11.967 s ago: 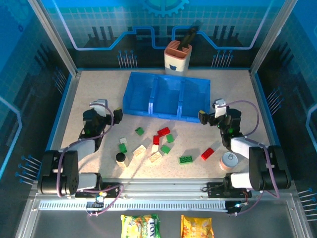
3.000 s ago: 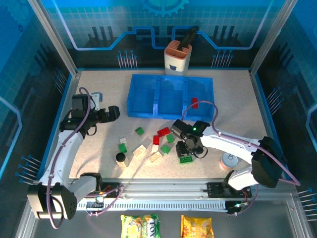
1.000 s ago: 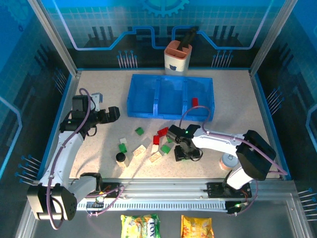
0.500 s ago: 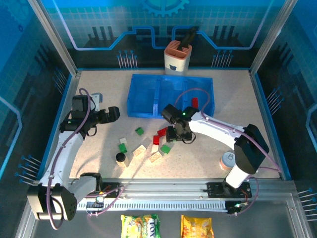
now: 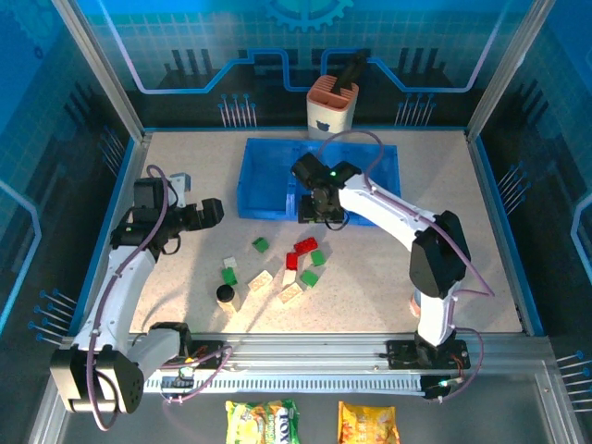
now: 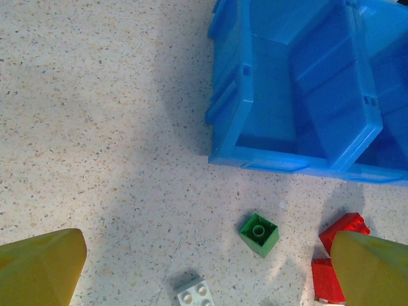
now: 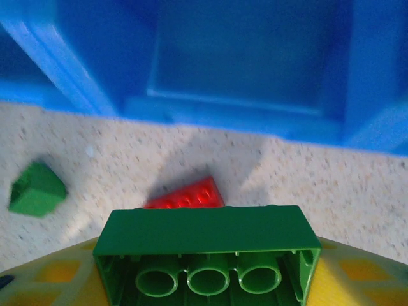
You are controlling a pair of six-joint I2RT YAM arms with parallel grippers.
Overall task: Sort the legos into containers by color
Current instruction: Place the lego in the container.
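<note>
My right gripper (image 5: 319, 207) is shut on a long green lego (image 7: 207, 234), hollow underside towards the camera, gripped between the yellow pads (image 7: 57, 274). It hangs just in front of the blue tray's (image 5: 248, 180) middle compartment, by the front wall (image 7: 229, 116). Below it lie a red lego (image 7: 186, 194) and a small green lego (image 7: 37, 187). Several loose legos sit in front of the tray: green (image 5: 261, 245), red (image 5: 305, 246), cream (image 5: 260, 281). My left gripper (image 5: 213, 211) hovers open left of the tray, above a green lego (image 6: 259, 234) and a white one (image 6: 196, 294).
An orange-and-white cup holder (image 5: 333, 106) stands behind the tray. A small black cylinder (image 5: 224, 293) sits at the left of the lego pile. The blue frame and glass walls border the table at the left, right and back.
My right gripper has lifted the long green lego from the table's front middle and carried it back towards the tray's front edge. The left arm has risen and moved a little.
</note>
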